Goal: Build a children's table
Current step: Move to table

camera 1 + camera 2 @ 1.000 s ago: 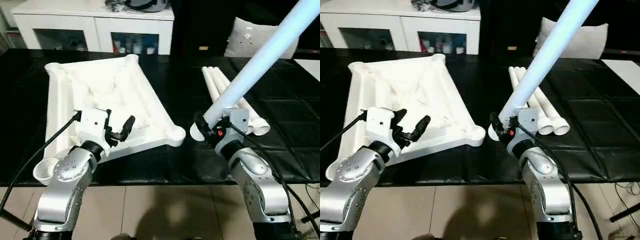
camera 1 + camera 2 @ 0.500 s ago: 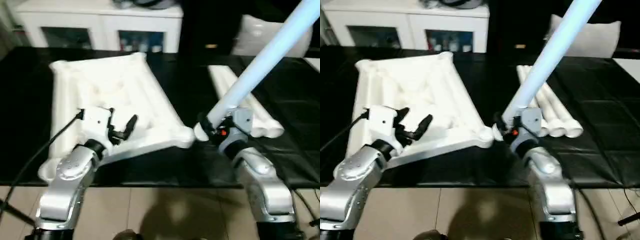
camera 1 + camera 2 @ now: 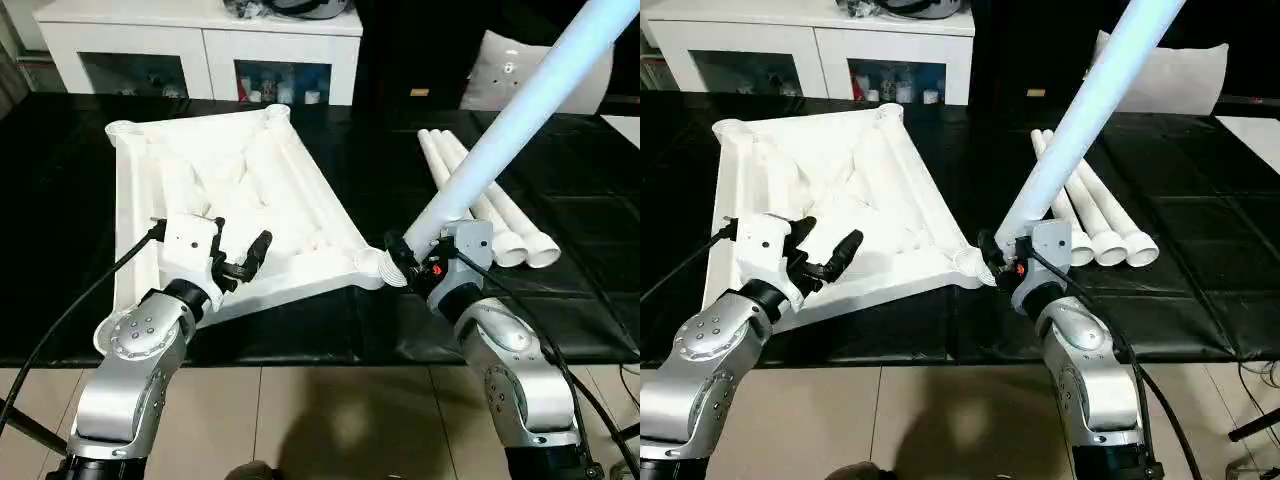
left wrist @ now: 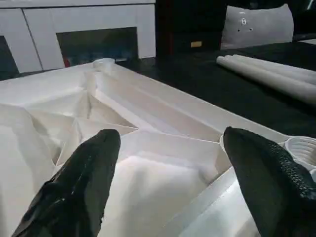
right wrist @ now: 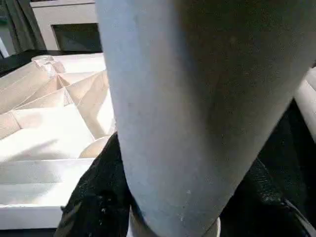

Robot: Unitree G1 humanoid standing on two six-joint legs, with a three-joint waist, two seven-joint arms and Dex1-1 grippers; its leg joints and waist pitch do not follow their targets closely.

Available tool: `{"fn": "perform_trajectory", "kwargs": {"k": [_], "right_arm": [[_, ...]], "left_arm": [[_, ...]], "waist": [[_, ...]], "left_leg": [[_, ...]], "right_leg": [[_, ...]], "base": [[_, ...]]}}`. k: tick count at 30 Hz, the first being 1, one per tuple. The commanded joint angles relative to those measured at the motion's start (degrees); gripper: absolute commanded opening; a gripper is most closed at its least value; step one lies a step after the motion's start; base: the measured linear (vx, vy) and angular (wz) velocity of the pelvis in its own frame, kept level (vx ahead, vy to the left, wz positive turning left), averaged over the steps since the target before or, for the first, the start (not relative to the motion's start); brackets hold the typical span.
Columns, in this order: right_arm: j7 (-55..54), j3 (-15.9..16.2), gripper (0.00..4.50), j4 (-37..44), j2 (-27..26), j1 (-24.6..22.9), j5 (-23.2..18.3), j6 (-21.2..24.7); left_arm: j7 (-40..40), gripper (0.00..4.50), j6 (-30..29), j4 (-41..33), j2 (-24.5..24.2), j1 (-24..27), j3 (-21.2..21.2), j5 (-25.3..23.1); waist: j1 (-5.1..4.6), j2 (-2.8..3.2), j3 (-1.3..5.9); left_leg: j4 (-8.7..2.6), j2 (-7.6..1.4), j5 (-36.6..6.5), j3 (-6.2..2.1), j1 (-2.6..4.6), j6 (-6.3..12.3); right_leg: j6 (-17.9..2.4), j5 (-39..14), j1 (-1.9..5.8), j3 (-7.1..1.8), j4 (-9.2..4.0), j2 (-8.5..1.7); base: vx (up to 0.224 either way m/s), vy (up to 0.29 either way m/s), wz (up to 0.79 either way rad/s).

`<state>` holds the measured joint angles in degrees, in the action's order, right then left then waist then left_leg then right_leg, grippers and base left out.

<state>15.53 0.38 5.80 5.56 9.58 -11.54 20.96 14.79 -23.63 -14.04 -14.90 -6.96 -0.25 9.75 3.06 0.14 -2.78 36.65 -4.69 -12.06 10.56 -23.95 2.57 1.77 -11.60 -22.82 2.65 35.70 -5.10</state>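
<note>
At the black bench's front edge: leg meets corner socket.
Right gripper (image 3: 415, 262) clamps a tapered leg (image 3: 520, 110) beside the upturned tabletop's (image 3: 225, 190) near socket (image 3: 372, 266); left gripper (image 3: 240, 262) gapes empty above. Align the axis before pressing.

A home-like room: a white cabinet (image 3: 200, 45) with glass doors stands at the far side, a grey cushion (image 3: 520, 70) far right, tiled floor (image 3: 330, 420) near.

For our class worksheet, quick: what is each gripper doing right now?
Left gripper: open, holding nothing, over the table top.
Right gripper: closed on a table leg.
</note>
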Motion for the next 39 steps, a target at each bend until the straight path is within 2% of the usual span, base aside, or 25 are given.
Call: {"fn": "perform_trajectory", "kwargs": {"k": [1, 3, 4, 5, 6, 7, 8, 9, 10, 12, 15, 19, 21, 25, 26, 27, 28, 30, 31, 33, 34, 35, 36, 38, 39], "right_arm": [[0.17, -0.39, 1.89, 0.4, 0.38, 0.0, -0.23, 0.27], [0.35, -0.42, 1.89, 0.52, 0.51, -0.01, -0.45, 0.36], [0.44, -0.43, 1.89, 0.56, 0.57, 0.0, -0.58, 0.43], [0.44, -0.43, 1.89, 0.56, 0.57, 0.0, -0.58, 0.43], [0.86, -0.45, 1.89, 0.7, 0.74, -0.08, -0.85, 0.33], [1.23, -0.63, 1.89, 0.81, 0.8, -0.12, -1.32, 0.44], [2.04, -0.93, 1.89, 0.93, 1.12, -0.14, -2.05, 0.57], [2.23, -0.98, 1.89, 0.95, 1.21, -0.17, -2.18, 0.57], [2.39, -1.02, 1.89, 0.95, 1.3, -0.19, -2.27, 0.56], [2.83, -1.16, 1.89, 0.94, 1.34, -0.2, -2.72, 0.58], [5.14, -0.56, 1.89, 1.84, 1.72, -0.42, -4.19, 0.99], [7.82, 1.25, 1.89, 3.58, 2.74, -0.63, -5.14, 2.62], [7.88, 2.09, 1.89, 3.86, 3.49, -0.53, -4.09, 1.87], [7.65, 1.75, 1.89, 3.59, 3.44, -0.44, -3.71, 1.12], [7.57, 0.78, 1.89, 3.36, 2.85, -0.34, -4.83, 1.45], [7.22, -0.02, 1.89, 3.17, 2.44, -0.22, -5.61, 2.02], [7.22, -0.02, 1.89, 3.17, 2.44, -0.22, -5.61, 2.02], [7.38, 0.65, 1.89, 2.82, 3.71, -0.14, -3.87, 0.86], [7.48, 0.89, 1.89, 2.87, 4.03, -0.28, -3.48, 0.49], [7.4, 1.23, 1.89, 3.29, 4.61, -0.77, -3.43, 0.5], [7.37, 1.27, 1.89, 3.36, 4.68, -0.84, -3.45, 0.51], [7.37, 1.27, 1.89, 3.36, 4.68, -0.84, -3.46, 0.51], [7.43, 1.14, 1.89, 3.53, 4.66, -0.91, -3.24, 0.53], [7.36, 1.0, 1.89, 3.74, 4.66, -0.99, -3.1, 0.65], [7.33, 0.94, 1.89, 3.9, 4.77, -1.08, -3.05, 0.71]], "left_arm": [[0.09, 3.85, 0.33, -0.31, -0.34, -0.13, -0.74, -1.18], [0.04, 3.85, 0.2, -0.33, -0.11, 0.04, -0.76, -1.07], [0.01, 3.85, 0.19, -0.33, -0.01, 0.14, -0.7, -0.91], [0.01, 3.85, 0.19, -0.33, -0.01, 0.14, -0.7, -0.91], [-0.04, 3.85, -0.15, -0.34, 0.03, 0.36, -0.55, -0.69], [0.07, 3.85, -0.14, -0.44, -0.05, 0.49, -0.49, -0.57], [0.34, 3.85, -0.18, -0.78, -0.13, 0.73, -0.3, -0.15], [0.41, 3.85, -0.16, -0.89, -0.13, 0.82, -0.26, -0.04], [0.47, 3.85, -0.09, -0.99, -0.1, 0.88, -0.23, 0.06], [0.54, 3.85, 0.01, -1.0, 0.05, 0.88, -0.2, 0.25], [1.59, 3.85, 0.56, -1.29, 0.64, 1.1, -0.23, 1.18], [2.23, 3.85, 0.79, -1.81, 0.81, 2.06, -0.46, 1.69], [2.39, 3.85, 0.79, -1.78, 0.86, 2.41, -0.78, 1.8], [2.7, 3.85, 0.73, -1.74, 0.95, 2.42, -1.08, 1.97], [3.15, 3.85, 0.71, -1.78, 0.85, 2.39, -1.52, 1.91], [3.53, 3.85, 0.69, -1.79, 0.72, 2.37, -1.91, 1.81], [3.53, 3.85, 0.69, -1.79, 0.72, 2.37, -1.91, 1.81], [5.35, 3.85, 0.96, -1.59, 0.18, 2.11, -3.35, 2.05], [5.62, 3.85, 0.94, -1.53, 0.17, 2.03, -3.56, 2.13], [5.98, 3.85, 0.9, -1.34, 0.29, 1.85, -3.79, 2.14], [6.1, 3.85, 0.9, -1.31, 0.32, 1.84, -3.8, 2.21], [6.11, 3.85, 0.9, -1.31, 0.32, 1.84, -3.8, 2.22], [6.27, 3.85, 0.82, -1.26, 0.29, 1.72, -3.85, 2.2], [6.45, 3.85, 0.75, -1.29, 0.18, 1.73, -3.93, 2.3], [6.55, 3.85, 0.73, -1.36, 0.14, 1.82, -4.01, 2.35]], "waist": [[-0.42, 1.15, 2.41], [-1.3, 2.72, 2.32], [-1.29, 2.92, 2.41], [-1.29, 2.92, 2.41], [-1.02, 2.29, 2.48], [-1.22, 1.83, 2.76], [-0.94, 0.59, 3.32], [0.99, -1.29, 3.25], [1.82, -1.72, 3.54], [3.12, -1.29, 3.2], [3.44, 0.69, 3.1], [3.55, 1.04, 3.32], [3.61, 0.59, 2.57], [3.77, 1.48, 0.61], [2.13, 2.06, 0.39], [1.62, 3.3, 1.05], [1.26, 3.24, 1.16], [0.65, 2.64, 1.56], [0.19, 2.45, 1.68], [0.1, 0.49, 0.96], [2.13, -0.91, 0.82], [3.68, -1.45, 2.03], [3.63, -1.43, 2.13], [3.52, -0.81, 2.67], [2.73, 1.86, 3.53]], "left_leg": [[-8.28, -9.26, -34.82, -6.84, 3.39, -14.27], [-11.87, -13.33, -39.96, -9.6, 3.73, -18.44], [-14.01, -15.48, -39.3, -9.75, 3.18, -16.85], [-14.01, -15.48, -39.3, -9.75, 3.18, -16.85], [-13.28, -14.83, -34.73, -8.68, 3.33, -9.24], [-12.22, -13.55, -32.84, -8.3, 3.46, -6.62], [-8.82, -9.18, -28.14, -6.18, 2.82, -4.27], [-2.69, -4.53, -14.94, -3.11, 0.33, -2.52], [-2.05, -4.92, -8.03, -3.31, 0.69, -1.63], [-3.95, -5.83, 1.08, -3.24, -0.01, 0.22], [-6.08, -8.59, -7.22, -3.29, 1.69, -2.22], [-7.28, -9.81, -14.07, -3.57, 2.7, -4.75], [-7.99, -7.14, -20.32, -5.32, -0.65, 0.26], [-4.8, -6.8, -26.63, -4.84, 1.29, -1.29], [-6.03, -9.38, -34.92, -5.46, 7.16, -5.84], [-9.93, -11.73, -46.05, -8.06, 8.59, -9.28], [-11.68, -12.44, -49.91, -9.05, 8.82, -9.82], [-12.39, -12.19, -49.08, -9.45, 10.14, -5.54], [-12.2, -11.58, -47.62, -9.25, 10.16, -4.15], [-10.37, -7.78, -42.46, -5.43, 7.4, -2.67], [-3.82, -4.65, -25.71, -2.32, 4.82, -1.07], [2.25, -5.26, -8.9, -3.92, -0.06, 2.3], [2.83, -4.84, -2.97, -4.55, -2.33, 2.15], [0.34, -4.54, 0.83, -4.19, -2.09, 2.29], [-4.65, -5.89, 6.93, -3.63, 1.8, 3.37]], "right_leg": [[-5.64, -18.02, 0.01, -2.61, -4.38, -2.99], [-2.89, -9.07, 0.4, -0.51, -0.48, -0.14], [-1.47, -5.69, 0.54, 0.4, 3.09, 0.69], [-1.47, -5.69, 0.54, 0.4, 3.09, 0.69], [-1.48, -5.14, 0.17, -0.06, 3.77, 0.11], [-1.79, -5.16, 0.46, -0.83, 2.38, -0.85], [-4.79, -4.14, 1.17, -2.67, -1.95, -3.1], [-5.44, -12.14, 3.06, -4.56, -6.55, -8.3], [-3.35, -13.93, 3.19, -5.38, -6.64, -8.82], [0.0, -14.09, 3.12, -4.02, -5.82, -6.03], [-5.28, -17.7, 2.06, -2.55, -5.43, -3.4], [-8.08, -10.64, 2.61, -2.49, -4.2, -2.91], [-8.44, -22.05, 6.34, 0.59, -5.71, -5.71], [-6.43, -47.61, 9.24, 4.32, -11.16, -8.11], [-5.94, -42.6, 5.64, 3.85, -10.06, -3.98], [-6.07, -29.06, 6.07, 3.51, -4.51, -0.87], [-5.96, -21.58, 5.9, 3.13, -1.26, -0.03], [-3.96, -7.23, 3.2, 1.67, 1.71, 0.27], [-3.56, -6.29, 3.01, 1.27, 1.31, -0.15], [-4.07, -12.73, 5.09, -1.16, -5.18, -3.32], [-6.43, -31.77, 8.51, -6.28, -9.96, -8.61], [-8.14, -38.92, 12.79, -9.11, -10.83, -12.04], [-9.19, -35.08, 13.31, -7.15, -9.77, -9.59], [-11.24, -26.31, 13.19, -4.5, -8.77, -5.59], [-10.19, -15.3, 11.4, 0.25, -7.4, -0.78]], "base": [[0.0, 0.0, 0.0], [0.0, 0.0, 0.0], [-0.004, -0.059, 0.1], [0.003, -0.111, 0.15], [0.003, -0.111, 0.15], [0.009, -0.155, 0.07], [0.001, -0.183, -0.08], [0.001, -0.183, -0.08], [-0.003, -0.184, -0.05], [-0.006, -0.153, -0.03], [0.005, -0.078, -0.03], [0.0, 0.0, 0.0], [0.0, 0.0, 0.0], [0.031, 0.029, 0.51], [0.043, 0.063, 0.23], [0.043, 0.063, 0.23], [0.08, 0.059, -0.05], [0.099, 0.039, 0.07], [0.1, -0.006, 0.1], [0.091, -0.058, 0.06], [0.134, -0.077, 0.02], [0.15, -0.058, -0.1], [0.15, -0.058, -0.1], [0.136, -0.024, 0.01], [0.146, -0.006, 0.08]]}}
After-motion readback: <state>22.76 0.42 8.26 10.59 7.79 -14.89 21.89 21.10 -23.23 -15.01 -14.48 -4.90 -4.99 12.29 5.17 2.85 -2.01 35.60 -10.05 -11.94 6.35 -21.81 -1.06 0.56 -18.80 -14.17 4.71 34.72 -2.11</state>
